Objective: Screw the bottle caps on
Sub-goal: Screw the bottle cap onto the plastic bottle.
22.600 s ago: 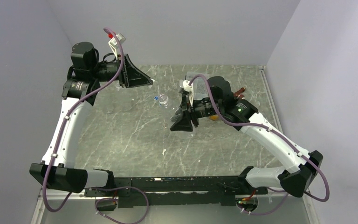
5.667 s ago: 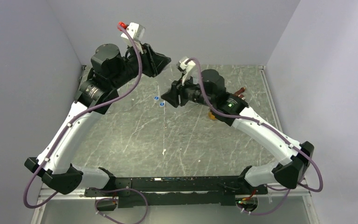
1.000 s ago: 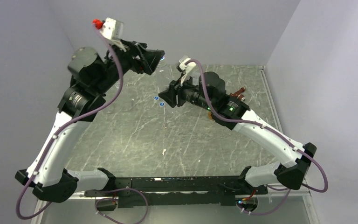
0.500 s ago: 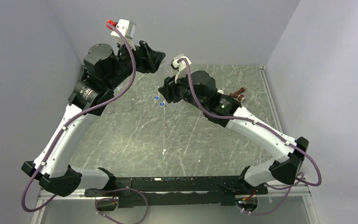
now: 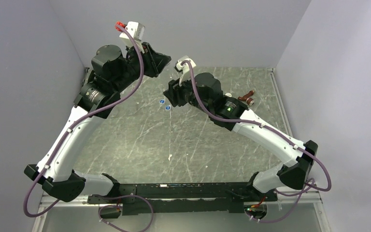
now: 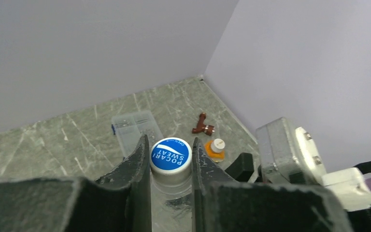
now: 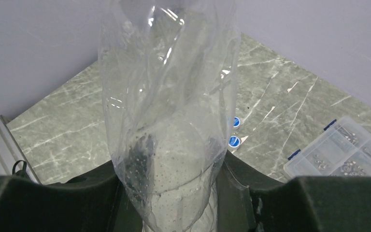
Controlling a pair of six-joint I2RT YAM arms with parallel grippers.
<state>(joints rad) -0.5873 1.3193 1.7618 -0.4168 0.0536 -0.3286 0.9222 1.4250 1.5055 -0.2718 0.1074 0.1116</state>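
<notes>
Left end effector [image 6: 170, 145]: clenched on a blue cap [image 6: 170, 155] printed POCARI SWEAT. One finger pressed each side of its rim. The cap sat on the neck of a clear bottle [image 7: 169, 96], whose shoulder showed just below my left fingertips.

Right end effector [image 7: 171, 183]: grasping the same clear bottle by its lower body. The bottle stood up out of the jaws, its thin wall creased and beaded with droplets inside. Both end effectors met above the worktop [image 5: 140, 140], left above right.

Two loose blue caps [image 7: 234, 131] lay on the worktop beyond and below the right end effector, close beside each other, blue centres up.

A clear plastic box [image 7: 338, 150] of small metal bits lay further out from the right end effector, past the loose caps.

Beyond the left fingertips, low on the worktop, an orange bottle [image 6: 216, 149] with a white top stood upright. A small brown object [image 6: 202, 124] lay a little past it, towards the corner of the walls. I could not tell what the brown object was.
</notes>
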